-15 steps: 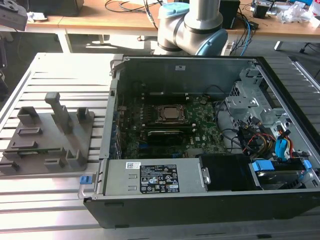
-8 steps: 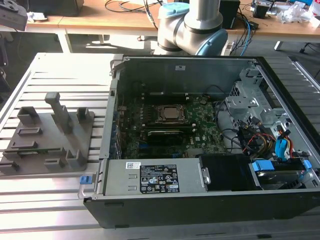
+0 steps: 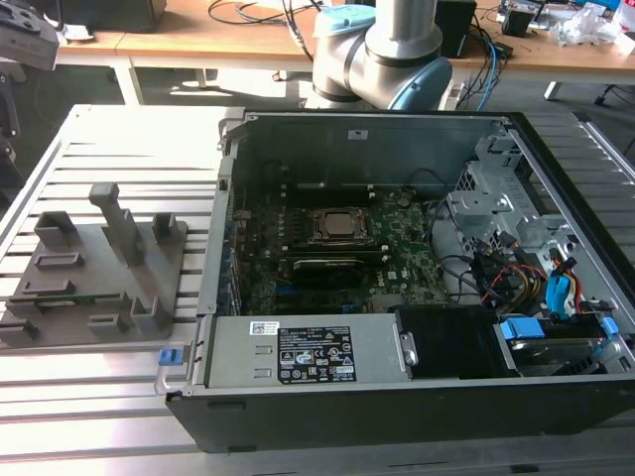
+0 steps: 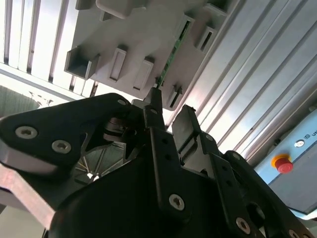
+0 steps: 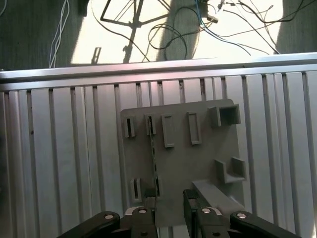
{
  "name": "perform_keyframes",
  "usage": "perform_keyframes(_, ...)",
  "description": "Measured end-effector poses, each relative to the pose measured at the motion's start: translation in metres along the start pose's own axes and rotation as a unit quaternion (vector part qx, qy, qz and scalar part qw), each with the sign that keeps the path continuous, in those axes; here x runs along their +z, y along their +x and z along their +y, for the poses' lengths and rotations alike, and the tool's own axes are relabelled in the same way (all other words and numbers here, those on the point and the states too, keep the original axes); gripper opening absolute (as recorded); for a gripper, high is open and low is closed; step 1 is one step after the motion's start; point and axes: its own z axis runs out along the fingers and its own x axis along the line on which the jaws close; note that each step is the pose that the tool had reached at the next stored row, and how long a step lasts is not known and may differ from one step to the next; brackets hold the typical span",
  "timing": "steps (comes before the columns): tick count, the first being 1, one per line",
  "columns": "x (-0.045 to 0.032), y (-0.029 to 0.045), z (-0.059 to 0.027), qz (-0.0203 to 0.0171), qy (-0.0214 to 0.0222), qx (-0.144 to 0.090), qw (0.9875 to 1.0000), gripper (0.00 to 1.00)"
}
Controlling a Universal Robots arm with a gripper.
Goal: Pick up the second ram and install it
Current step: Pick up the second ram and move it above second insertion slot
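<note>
While the second ram (image 5: 154,153) sits in the grey holder (image 5: 198,163), the gripper (image 5: 170,210) hovers, fingers (image 5: 191,206) apart. Pickup and installation remain.

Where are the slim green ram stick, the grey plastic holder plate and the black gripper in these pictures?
slim green ram stick (image 5: 154,153), first wrist view, middle of its thin edge.
grey plastic holder plate (image 5: 198,163), first wrist view, bare flat surface.
black gripper (image 5: 169,201), first wrist view, midway between its fingertips.

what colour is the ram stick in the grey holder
The second ram is green, seen edge-on; it shows best in the second wrist view.
</note>
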Motion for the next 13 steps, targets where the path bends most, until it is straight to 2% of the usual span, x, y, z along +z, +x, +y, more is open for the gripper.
perform_keyframes(5, 0.0083, 0.0002, -0.0004, 0.0000, 0.0000, 0.000, 1.0000, 0.36)
perform_keyframes(13, 0.0172, 0.0004, -0.0007, 0.0000, 0.0000, 0.000, 1.0000, 0.36)
